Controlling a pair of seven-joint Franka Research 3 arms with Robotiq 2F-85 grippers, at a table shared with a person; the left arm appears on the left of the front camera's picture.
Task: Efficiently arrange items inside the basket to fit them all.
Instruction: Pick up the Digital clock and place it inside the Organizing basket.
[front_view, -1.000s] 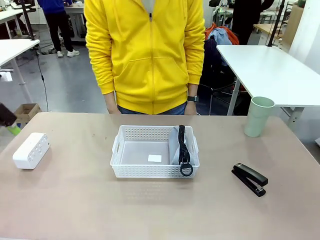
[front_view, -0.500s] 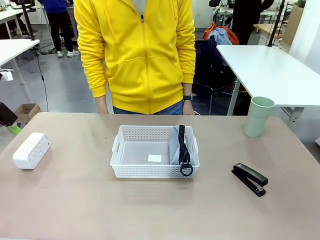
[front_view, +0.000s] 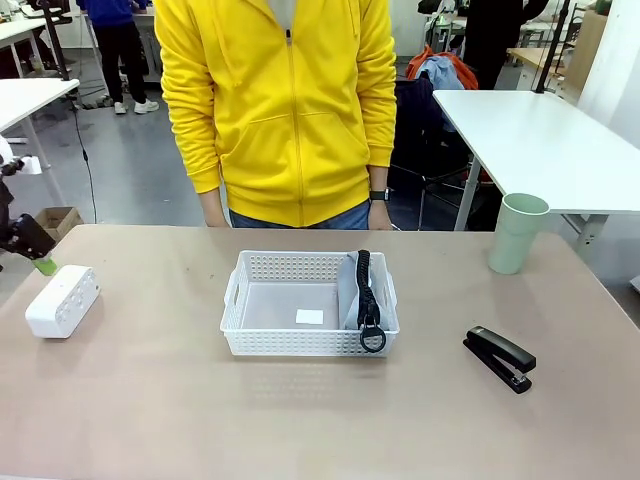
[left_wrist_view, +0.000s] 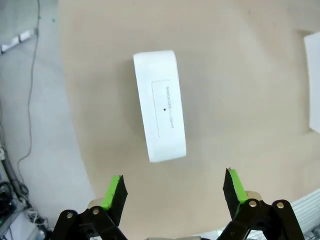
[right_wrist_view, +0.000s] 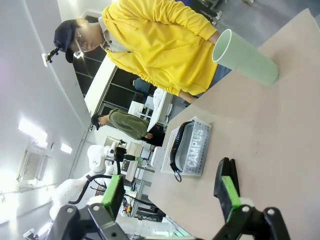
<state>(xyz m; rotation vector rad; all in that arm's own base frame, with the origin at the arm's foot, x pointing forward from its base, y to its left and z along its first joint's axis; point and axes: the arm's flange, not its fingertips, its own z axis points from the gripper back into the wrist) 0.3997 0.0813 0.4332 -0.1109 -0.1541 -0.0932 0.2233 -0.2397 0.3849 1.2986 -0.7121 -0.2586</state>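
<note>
The white basket (front_view: 300, 341) sits mid-table with the grey pouch (front_view: 350, 292) standing on edge along its right wall, black zipper and ring up. Left of it lies the small white box (front_view: 62, 300). My left gripper (front_view: 40, 262) hovers just behind it at the table's left edge. In the left wrist view the gripper (left_wrist_view: 174, 186) is open above the box (left_wrist_view: 160, 125). The black stapler (front_view: 498, 358) lies at the right and the pale green cup (front_view: 518, 233) stands at the far right. My right gripper (right_wrist_view: 170, 192) is open and empty, far from the cup (right_wrist_view: 245, 57) and basket (right_wrist_view: 192, 145).
A person in a yellow hoodie (front_view: 285, 110) stands at the far edge, hands down behind the table. A white label (front_view: 310, 316) lies on the basket floor. Bare tabletop (front_view: 300, 420) stretches in front of the basket and between the things.
My left gripper has come in from the left edge toward the white box. The person has shifted slightly. The objects on the table have not moved.
</note>
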